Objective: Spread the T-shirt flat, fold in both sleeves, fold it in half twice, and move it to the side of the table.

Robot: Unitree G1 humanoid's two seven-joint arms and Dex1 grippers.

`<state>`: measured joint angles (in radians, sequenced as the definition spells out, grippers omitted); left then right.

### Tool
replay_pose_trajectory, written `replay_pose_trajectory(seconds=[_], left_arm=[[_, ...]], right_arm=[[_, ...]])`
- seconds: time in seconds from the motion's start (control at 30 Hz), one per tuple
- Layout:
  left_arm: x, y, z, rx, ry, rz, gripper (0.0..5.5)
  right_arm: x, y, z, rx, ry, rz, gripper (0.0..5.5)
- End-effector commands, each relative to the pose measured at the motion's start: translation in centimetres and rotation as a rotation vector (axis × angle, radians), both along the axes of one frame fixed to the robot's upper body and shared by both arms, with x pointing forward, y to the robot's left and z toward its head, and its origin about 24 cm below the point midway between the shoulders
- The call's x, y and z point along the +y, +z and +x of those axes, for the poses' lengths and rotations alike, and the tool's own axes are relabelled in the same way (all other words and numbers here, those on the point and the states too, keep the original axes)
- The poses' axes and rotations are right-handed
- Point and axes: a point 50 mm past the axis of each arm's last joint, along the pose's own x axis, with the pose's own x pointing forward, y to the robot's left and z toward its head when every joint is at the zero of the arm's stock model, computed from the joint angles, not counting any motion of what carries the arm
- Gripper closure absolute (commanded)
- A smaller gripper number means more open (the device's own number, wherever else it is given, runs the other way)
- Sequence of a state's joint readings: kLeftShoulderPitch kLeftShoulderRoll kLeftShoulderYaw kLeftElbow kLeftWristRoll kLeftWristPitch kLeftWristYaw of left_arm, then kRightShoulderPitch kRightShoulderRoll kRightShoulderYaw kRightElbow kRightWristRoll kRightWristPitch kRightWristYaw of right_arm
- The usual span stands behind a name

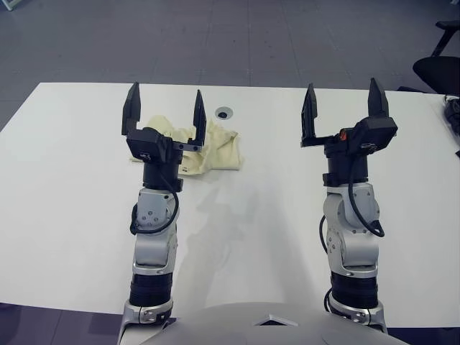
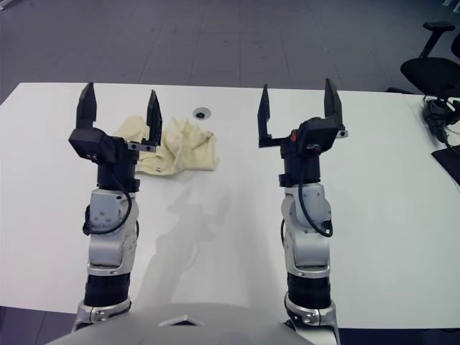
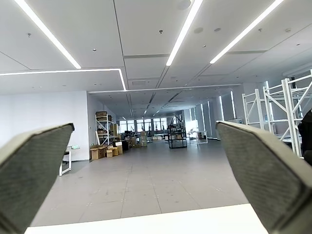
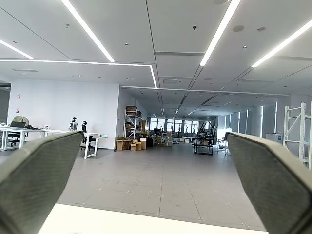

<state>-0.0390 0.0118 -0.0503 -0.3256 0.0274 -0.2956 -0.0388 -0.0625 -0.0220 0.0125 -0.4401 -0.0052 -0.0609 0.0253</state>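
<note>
Loosely bunched and not spread, the pale yellow T-shirt [image 1: 223, 147] lies in a crumpled heap on the white surface [image 1: 72, 180], just beside the round grommet [image 1: 225, 112] set into it, on the side of the grommet nearer the robot and reaching toward the robot's left. Its folds are rumpled, and no sleeve can be told from the body of the cloth. The left tool [image 1: 166, 90] stands to the robot's left of the grommet and nearer the robot, with its black fingers [image 3: 29, 170] pointing away from the robot and set wide apart, gripping nothing. From the head camera it covers the shirt's left part, but it is held well above the cloth without touching it. The right tool [image 1: 342, 84] is well apart from the grommet on the robot's right, over bare surface, its fingers [image 4: 268, 165] likewise spread wide with nothing between them. Both forearms run back from the tools toward the robot, roughly side by side. Farther from the grommet on the robot's right, a black office chair [image 2: 431, 68] stands on the grey floor [image 1: 215, 36] off the far corner of the surface, and some dark items [image 2: 440, 115] sit at that right edge. Beyond the fingers, the wrist cameras look across an open room with ceiling light strips [image 3: 183, 31], white shelving [image 3: 278, 112] and stacked boxes [image 4: 130, 143].
</note>
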Motion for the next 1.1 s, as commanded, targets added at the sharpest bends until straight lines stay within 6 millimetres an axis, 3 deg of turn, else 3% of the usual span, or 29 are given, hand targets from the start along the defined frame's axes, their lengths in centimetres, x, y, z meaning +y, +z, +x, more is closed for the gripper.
replay_pose_trajectory(seconds=[0.03,0.2,0.3,0.53,1.1], left_arm=[[-0.4,0.0,-0.2,-0.003,0.010,0.010,0.10],[-0.7,0.3,-0.6,-0.023,-0.007,-0.012,0.10],[-0.7,0.5,-0.7,-0.027,-0.012,-0.014,0.10],[-0.7,0.3,-1.1,-0.003,-0.016,0.007,0.10],[-0.9,0.0,-1.0,0.011,-0.020,0.018,0.10]], right_arm=[[-0.7,-0.4,-0.5,0.064,-0.068,0.027,0.12],[-0.3,0.1,-1.5,0.067,-0.082,0.028,0.12],[-0.6,-0.6,-1.0,0.087,-0.101,0.020,0.12],[0.2,0.2,-1.5,0.016,-0.045,-0.039,0.12],[1.0,0.1,-1.5,0.015,0.006,-0.055,0.12]])
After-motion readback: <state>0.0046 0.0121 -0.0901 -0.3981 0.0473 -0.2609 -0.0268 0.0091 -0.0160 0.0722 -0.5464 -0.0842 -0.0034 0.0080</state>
